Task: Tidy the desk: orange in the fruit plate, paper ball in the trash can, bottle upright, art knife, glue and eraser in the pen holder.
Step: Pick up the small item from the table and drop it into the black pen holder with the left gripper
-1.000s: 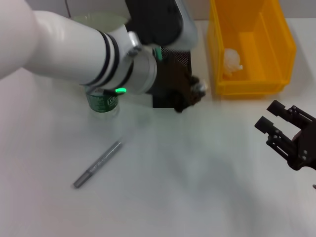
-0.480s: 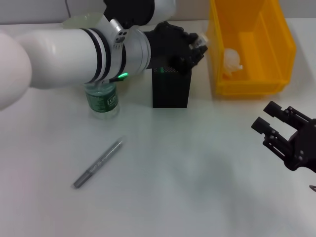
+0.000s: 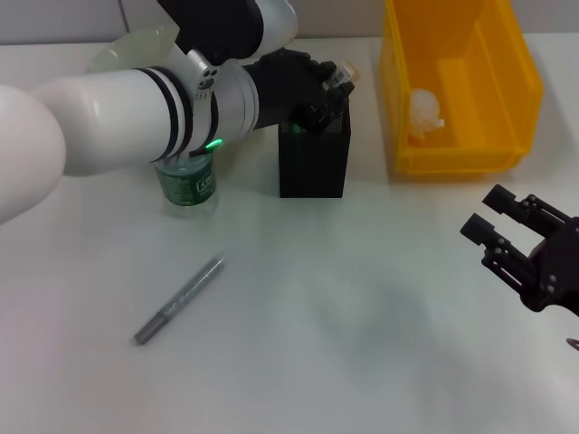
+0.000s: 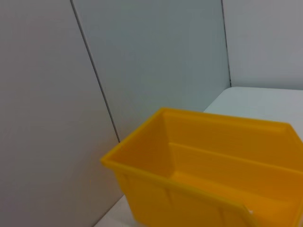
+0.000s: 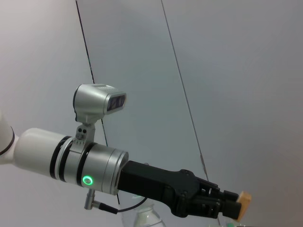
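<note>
- Glue stick, small, pale-bodied with a tan cap, sits pinched in the closed jaws of the left gripper, poised just above the black mesh pen holder toward the table's far edge.
- Doing it well likely means centring the stick over the holder's open mouth, lowering, then releasing so it cannot catch the rim.
- Head view alone shows the grey art knife lying toward the near left corner, the green-labelled bottle upright, and the white paper ball inside the yellow plastic bin.
- Right gripper idles open near the right edge.
- Right wrist view alone profiles the tan cap jutting past the jaws.
</note>
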Robot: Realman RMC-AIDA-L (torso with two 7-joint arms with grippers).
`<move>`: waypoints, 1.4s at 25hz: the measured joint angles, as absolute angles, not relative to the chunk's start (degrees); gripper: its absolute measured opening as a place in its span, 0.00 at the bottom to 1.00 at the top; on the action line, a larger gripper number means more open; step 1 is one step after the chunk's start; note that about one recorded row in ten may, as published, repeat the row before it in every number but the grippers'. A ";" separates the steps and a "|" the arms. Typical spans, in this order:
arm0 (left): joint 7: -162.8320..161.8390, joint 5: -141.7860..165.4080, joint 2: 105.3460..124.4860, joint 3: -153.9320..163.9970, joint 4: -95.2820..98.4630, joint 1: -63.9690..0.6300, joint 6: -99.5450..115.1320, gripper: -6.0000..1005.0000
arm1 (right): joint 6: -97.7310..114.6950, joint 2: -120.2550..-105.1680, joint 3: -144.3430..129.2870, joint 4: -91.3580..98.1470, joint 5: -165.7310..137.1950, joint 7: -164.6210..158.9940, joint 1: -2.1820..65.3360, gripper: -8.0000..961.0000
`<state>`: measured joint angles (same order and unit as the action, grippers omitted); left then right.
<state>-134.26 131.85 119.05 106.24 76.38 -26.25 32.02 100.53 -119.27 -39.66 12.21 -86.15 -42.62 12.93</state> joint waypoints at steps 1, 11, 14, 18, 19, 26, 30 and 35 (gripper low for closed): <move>-134.14 131.99 119.05 106.29 76.37 -26.13 31.94 0.26 | 100.53 -119.27 -39.66 12.22 -86.15 -42.62 13.01 0.52; -134.02 132.44 118.75 106.65 75.76 -25.50 32.85 0.27 | 100.71 -119.24 -39.64 12.24 -86.15 -42.63 13.44 0.52; -134.45 132.46 118.74 105.88 75.76 -25.80 34.06 0.29 | 100.92 -119.17 -39.77 12.39 -86.13 -42.72 13.53 0.52; -134.30 132.46 118.79 105.69 75.60 -25.84 34.17 0.32 | 100.98 -119.17 -39.79 12.39 -86.12 -42.96 13.60 0.52; -134.24 132.46 118.81 105.69 75.60 -25.78 34.09 0.33 | 100.98 -119.17 -39.76 12.39 -86.12 -42.96 13.61 0.52; -134.14 132.44 118.80 105.55 75.58 -25.47 33.87 0.41 | 100.99 -119.18 -39.64 12.30 -86.13 -42.91 13.62 0.52; -134.81 130.32 118.79 104.71 76.19 -25.15 34.40 0.50 | 100.98 -119.18 -39.64 12.22 -86.17 -42.78 13.62 0.52; -131.26 120.47 118.56 99.60 77.20 -24.57 39.43 0.51 | 101.28 -119.18 -39.64 12.21 -86.18 -42.83 13.21 0.52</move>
